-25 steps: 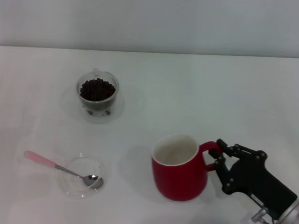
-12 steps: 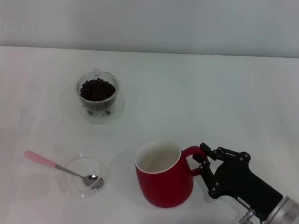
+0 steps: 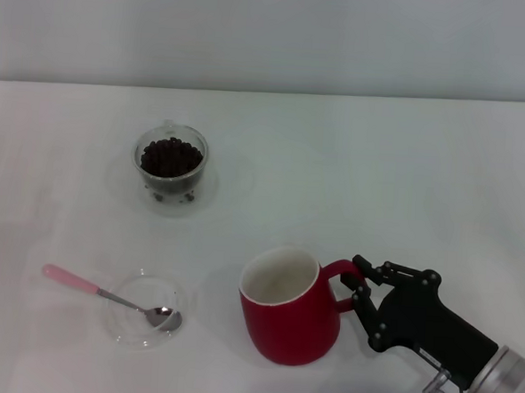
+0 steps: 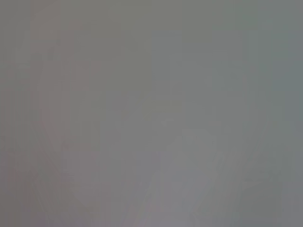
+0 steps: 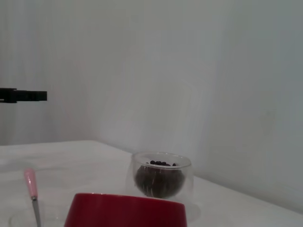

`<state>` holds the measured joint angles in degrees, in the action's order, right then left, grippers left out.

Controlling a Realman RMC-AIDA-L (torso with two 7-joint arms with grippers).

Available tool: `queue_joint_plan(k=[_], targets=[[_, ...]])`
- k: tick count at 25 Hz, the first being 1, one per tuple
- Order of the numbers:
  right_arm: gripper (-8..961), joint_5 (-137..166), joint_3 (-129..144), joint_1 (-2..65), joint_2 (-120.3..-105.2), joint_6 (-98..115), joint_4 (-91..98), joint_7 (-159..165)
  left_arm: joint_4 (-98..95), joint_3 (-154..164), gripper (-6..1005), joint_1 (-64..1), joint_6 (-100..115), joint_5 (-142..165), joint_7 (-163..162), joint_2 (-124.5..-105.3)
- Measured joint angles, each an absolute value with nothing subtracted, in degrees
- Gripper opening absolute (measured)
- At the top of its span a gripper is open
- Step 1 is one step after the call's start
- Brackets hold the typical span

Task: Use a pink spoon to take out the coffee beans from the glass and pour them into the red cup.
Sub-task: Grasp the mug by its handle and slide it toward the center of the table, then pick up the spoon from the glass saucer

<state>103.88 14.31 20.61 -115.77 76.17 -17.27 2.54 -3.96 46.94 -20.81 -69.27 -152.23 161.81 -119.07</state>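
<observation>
Two black fingers of the right gripper [image 3: 361, 283] are clenched on the red loop handle of the red cup [image 3: 289, 318], one finger above the loop and one below it, with the mug body to the robot's left of them. The red cup leans to the left in the gripper's hold over the white table [image 3: 380, 177] near the front edge, right of centre; it is rounded glossy ceramic, deep red outside and cream-white inside, and its hollow shows nothing in it. In the right wrist view only its curved red rim [image 5: 125, 210] shows.

Farther back and to the left stands the glass [image 3: 170, 164], small, clear, rounded and double-walled, holding a heap of dark coffee beans [image 3: 170, 157]. It is well apart from the red cup. Front left lies a flat shallow clear dish [image 3: 141, 308]. The pink spoon [image 3: 114, 296] rests across its rim, shiny metal bowl inside the dish, pale pink handle sticking out to the left over the table.

The left gripper is out of sight; its wrist view is a blank grey blur.
</observation>
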Motion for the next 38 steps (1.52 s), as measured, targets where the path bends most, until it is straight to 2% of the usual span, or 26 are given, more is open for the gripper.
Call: queue_joint_plan(k=[8,13,27,38], targets=[[150,105.00,14.65,20.65,-115.67,75.28,-17.19,2.55,-4.02,46.93,887,-20.75,-69.24,-152.23,161.81,-119.09],[301,105.02,14.65,20.50,-115.61,74.68,-17.15,2.54,-4.00,46.94,888,-20.74,-69.24,-152.23,161.81,-119.09],[309,104.93,13.58,18.50,-115.29,74.32,-15.07,3.10,-3.83,46.93,888,-20.29,-69.26,-152.23,161.81,-119.15],[309,104.72,0.72,15.08,-114.96,75.72,-10.22,3.18,-2.98,47.35,887,-18.51,-71.57,-150.96,161.61,-119.42]])
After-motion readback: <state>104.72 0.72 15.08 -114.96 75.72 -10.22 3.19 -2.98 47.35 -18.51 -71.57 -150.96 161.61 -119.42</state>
